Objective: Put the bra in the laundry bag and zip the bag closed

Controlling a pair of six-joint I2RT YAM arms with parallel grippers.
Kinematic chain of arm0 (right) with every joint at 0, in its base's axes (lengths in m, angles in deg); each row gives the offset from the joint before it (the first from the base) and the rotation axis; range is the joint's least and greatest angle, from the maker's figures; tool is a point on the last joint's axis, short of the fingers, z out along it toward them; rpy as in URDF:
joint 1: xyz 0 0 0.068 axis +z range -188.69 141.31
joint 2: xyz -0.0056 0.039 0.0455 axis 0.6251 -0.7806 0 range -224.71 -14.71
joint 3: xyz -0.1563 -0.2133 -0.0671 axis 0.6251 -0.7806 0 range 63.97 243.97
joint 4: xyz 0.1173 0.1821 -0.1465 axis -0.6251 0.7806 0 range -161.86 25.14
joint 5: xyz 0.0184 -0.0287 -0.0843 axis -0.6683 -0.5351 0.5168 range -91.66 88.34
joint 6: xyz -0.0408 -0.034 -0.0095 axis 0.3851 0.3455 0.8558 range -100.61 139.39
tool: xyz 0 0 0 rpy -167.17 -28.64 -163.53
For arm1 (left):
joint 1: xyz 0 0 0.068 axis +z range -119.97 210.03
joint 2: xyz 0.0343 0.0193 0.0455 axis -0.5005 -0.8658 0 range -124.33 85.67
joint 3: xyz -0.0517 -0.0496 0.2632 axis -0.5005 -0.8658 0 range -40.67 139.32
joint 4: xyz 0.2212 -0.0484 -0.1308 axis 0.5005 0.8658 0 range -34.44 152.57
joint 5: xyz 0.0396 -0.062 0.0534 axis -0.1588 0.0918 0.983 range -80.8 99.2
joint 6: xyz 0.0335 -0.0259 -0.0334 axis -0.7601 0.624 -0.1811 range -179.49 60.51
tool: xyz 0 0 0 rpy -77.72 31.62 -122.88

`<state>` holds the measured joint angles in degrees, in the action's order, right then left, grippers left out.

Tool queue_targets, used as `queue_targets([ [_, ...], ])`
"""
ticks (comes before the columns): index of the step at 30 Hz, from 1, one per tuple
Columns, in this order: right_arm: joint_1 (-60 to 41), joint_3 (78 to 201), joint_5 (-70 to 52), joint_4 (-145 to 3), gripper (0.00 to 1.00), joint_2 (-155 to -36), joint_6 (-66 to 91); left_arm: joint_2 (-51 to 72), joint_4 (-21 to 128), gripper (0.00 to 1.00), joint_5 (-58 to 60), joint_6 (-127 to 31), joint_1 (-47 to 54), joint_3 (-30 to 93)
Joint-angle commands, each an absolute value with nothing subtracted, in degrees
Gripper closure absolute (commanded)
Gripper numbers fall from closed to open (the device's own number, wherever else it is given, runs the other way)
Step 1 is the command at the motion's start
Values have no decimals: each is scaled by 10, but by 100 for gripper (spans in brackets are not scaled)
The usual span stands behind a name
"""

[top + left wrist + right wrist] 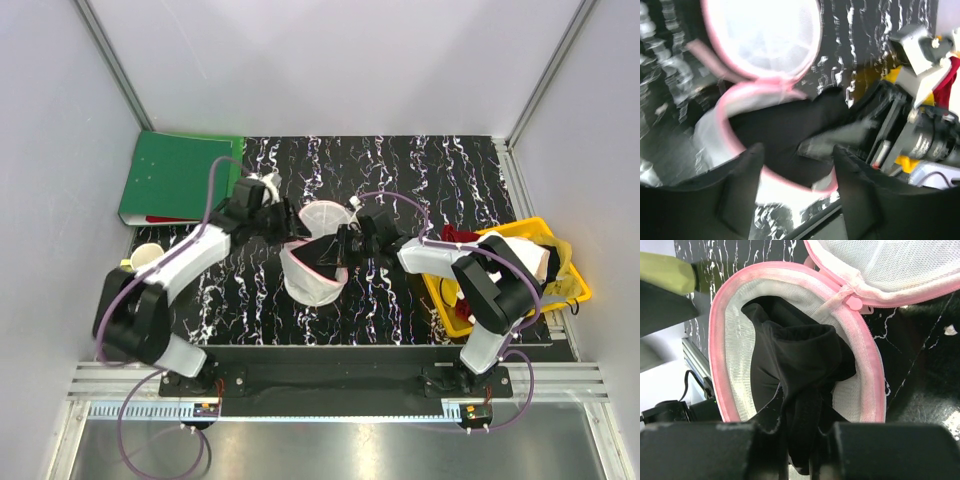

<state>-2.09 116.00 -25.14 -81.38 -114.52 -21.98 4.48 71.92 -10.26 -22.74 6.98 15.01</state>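
The laundry bag (pixel 312 272) stands mid-table, a white mesh drum with pink rims, its round lid (pixel 323 217) flipped open at the far side. The black bra (pixel 790 360) hangs partly inside the opening. My right gripper (pixel 802 432) is shut on the bra's fabric at the bag's mouth; in the top view it (pixel 345 243) sits at the bag's right rim. My left gripper (pixel 797 150) is open just above the near pink rim (pixel 790 182), with nothing between its fingers; in the top view it (pixel 278 225) is at the bag's left. The zipper pull (pixel 854 302) lies at the lid hinge.
A yellow plastic basket (pixel 572 292) with white and red clothes stands at the right edge. A green folder (pixel 175 178) lies at the back left, with a pale cup (pixel 147 257) in front of it. Grey walls close in the table.
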Motion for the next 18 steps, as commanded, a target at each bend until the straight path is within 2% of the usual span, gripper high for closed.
queue_targets([
  [1,-15,1166,-260,-797,81,-1117,-203,-36,675,51,-187,-247,50,201],
  [2,-15,1167,-257,-793,79,-1114,-202,-59,675,58,-185,-249,39,210],
  [5,-16,1167,-238,-766,65,-1096,-203,-103,674,66,-194,-246,33,205],
  [12,-34,1183,-157,-655,32,-1023,-174,-144,655,72,-173,-251,32,167],
  [13,-40,1183,-147,-650,21,-1016,-172,-144,654,72,-170,-252,33,164],
  [16,-84,1196,-141,-640,14,-1015,-163,-136,651,73,-164,-252,31,160],
  [18,-101,1218,-141,-638,14,-1038,-159,-134,650,74,-166,-251,30,159],
])
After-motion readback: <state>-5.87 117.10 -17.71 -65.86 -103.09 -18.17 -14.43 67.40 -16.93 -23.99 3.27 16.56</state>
